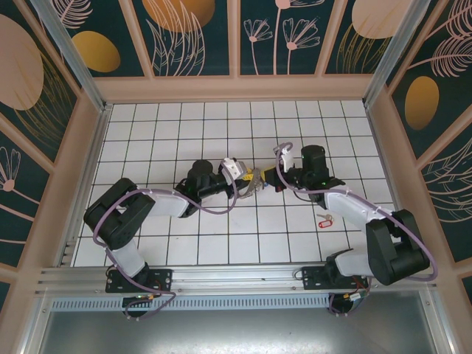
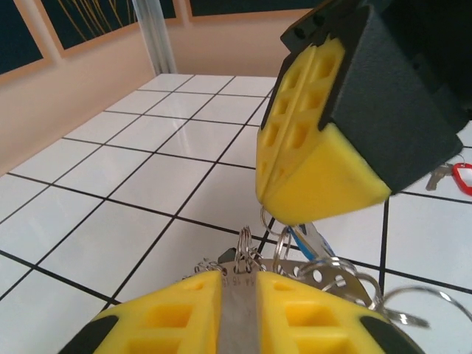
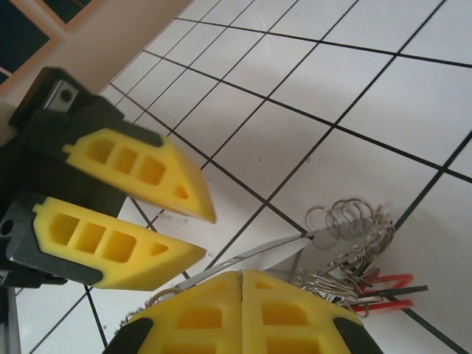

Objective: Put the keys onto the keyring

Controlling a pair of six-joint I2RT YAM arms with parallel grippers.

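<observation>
The keyring, a thin metal band fringed with wire loops, hangs between both grippers well above the tiles near the table's middle. My left gripper has its yellow fingers parted, with the band lying loose in the gap. From the right wrist, the left gripper shows clear space between its pads. My right gripper is shut, pinching a thin wire ring. A bluish-tagged key hangs directly under its tip. Red-tagged keys dangle among the keyring's loops. From above, the left gripper and right gripper nearly touch.
One loose key with a red tag lies on the tiles to the right, beside the right forearm, and the loose key also appears at the left wrist view's right edge. Wooden walls ring the white tiled floor.
</observation>
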